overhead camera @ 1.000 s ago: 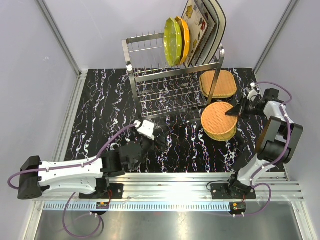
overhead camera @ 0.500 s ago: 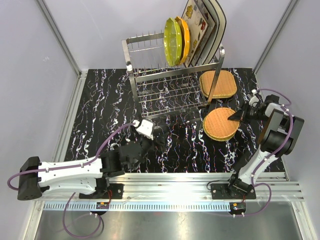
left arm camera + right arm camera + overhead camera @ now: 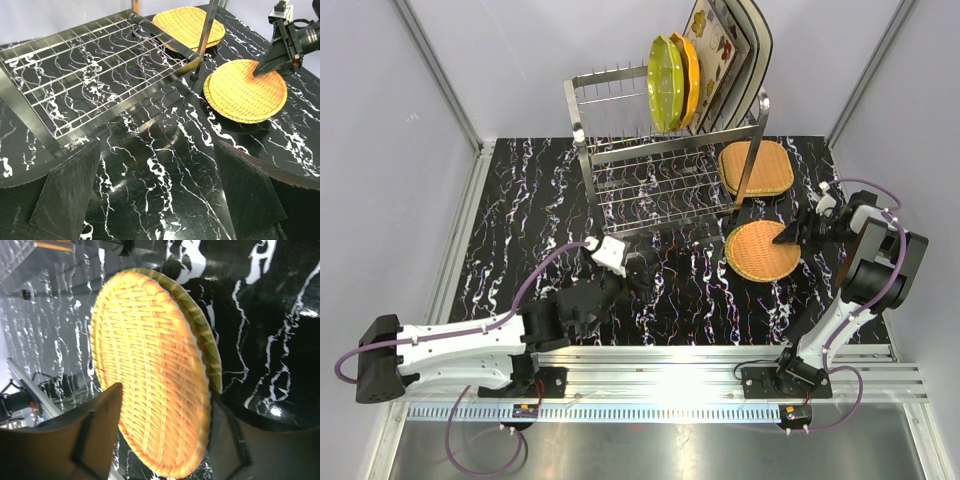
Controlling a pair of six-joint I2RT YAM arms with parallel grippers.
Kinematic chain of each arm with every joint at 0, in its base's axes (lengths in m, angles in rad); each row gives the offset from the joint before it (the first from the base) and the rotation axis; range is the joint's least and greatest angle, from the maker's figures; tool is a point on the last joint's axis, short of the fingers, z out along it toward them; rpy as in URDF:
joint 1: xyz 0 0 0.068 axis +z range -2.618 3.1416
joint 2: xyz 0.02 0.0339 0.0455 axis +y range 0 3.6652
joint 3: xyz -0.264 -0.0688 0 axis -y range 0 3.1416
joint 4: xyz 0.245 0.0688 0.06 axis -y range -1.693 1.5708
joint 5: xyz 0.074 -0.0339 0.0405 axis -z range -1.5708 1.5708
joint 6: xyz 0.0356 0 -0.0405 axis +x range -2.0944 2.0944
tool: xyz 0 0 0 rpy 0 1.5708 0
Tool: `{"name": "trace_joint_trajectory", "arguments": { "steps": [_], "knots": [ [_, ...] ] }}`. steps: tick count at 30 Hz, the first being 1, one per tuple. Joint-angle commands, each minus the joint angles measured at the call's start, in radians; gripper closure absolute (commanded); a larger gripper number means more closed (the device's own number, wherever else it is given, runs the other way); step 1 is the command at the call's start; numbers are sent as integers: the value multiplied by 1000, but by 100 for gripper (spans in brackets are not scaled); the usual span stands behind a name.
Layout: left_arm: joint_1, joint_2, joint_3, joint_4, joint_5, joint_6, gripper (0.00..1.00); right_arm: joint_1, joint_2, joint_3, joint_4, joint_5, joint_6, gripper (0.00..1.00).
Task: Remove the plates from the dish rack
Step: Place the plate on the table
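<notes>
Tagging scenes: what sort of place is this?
Probably a lab test cell, not a kitchen: left arm and right arm bolted to an aluminium rail, plain panel walls, a dish rack staged on a marble-pattern tabletop.

Square plates (image 3: 718, 45) cropped at top edge.

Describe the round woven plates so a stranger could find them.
Start at the steel dish rack. By its right end lie two stacks of tan woven plates. The round plates lie in front; the squarish plates sit farther back.
</notes>
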Motion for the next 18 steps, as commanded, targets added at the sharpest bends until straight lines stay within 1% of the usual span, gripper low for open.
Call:
{"name": "trace_joint_trajectory", "arguments": {
  "steps": [1, 4, 7, 8, 9, 12, 13, 18],
  "knots": [
    [28, -3, 30, 22, 32, -74, 1, 0, -22, 51, -35, 69, -72, 29],
    [48, -9, 53, -12, 46, -110, 1, 2, -35, 64, -42, 116, -87, 20],
    [71, -14, 88, -62, 41, -178, 1, 2, -40, 83, -56, 153, -109, 18],
    [79, -14, 102, -105, 44, -202, 1, 2, -40, 84, -62, 162, -119, 18],
    [88, -12, 137, -133, 49, -253, 1, 2, -48, 87, -62, 173, -125, 18],
    [137, -2, 188, -212, 130, -301, 1, 3, -68, 91, -67, 199, -145, 18],
    [151, 6, 214, -220, 165, -302, 1, 5, -74, 89, -67, 211, -156, 17],
    [169, 26, 265, -223, 231, -279, 1, 14, -115, 91, -64, 253, -184, 16]
  ]
}}
